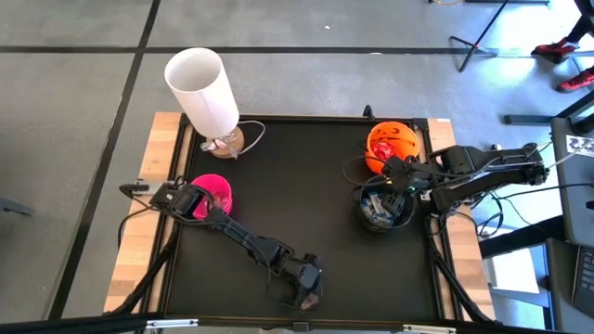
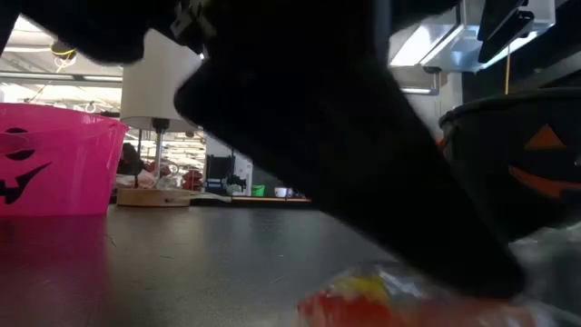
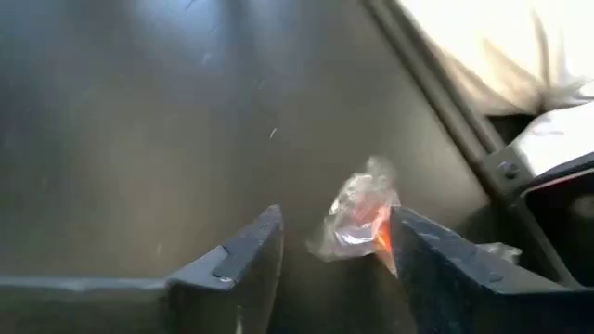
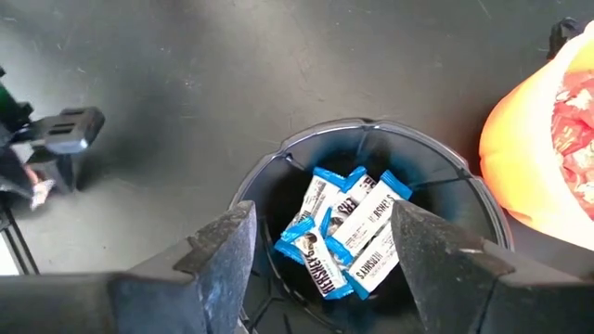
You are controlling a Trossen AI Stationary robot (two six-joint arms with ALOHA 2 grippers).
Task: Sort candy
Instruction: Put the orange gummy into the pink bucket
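A single candy [image 3: 357,215] in a clear crinkled wrapper with a red-orange centre is lying on the dark surface [image 1: 297,186] near its front edge, sitting between the two jaws of the left gripper [image 3: 334,246]; the jaws are standing apart around it, one finger close against the wrapper, and it is not possible to tell whether they are pressing it. In the low view the same sweet is showing as a red and yellow blur under the dark arm. More candy, in blue-and-white wrappers [image 4: 348,227], is lying heaped inside the black bowl [image 4: 278,167] at the right side of the surface, with the right gripper [image 4: 320,246] hovering directly above it, jaws spread wide and holding nothing. Just beside the black bowl, the orange pumpkin bowl [image 1: 391,141] is holding red-wrapped sweets [image 4: 577,111]. The pink bowl [image 1: 215,193] is standing at the left side, near a white-shaded lamp [image 1: 204,91].
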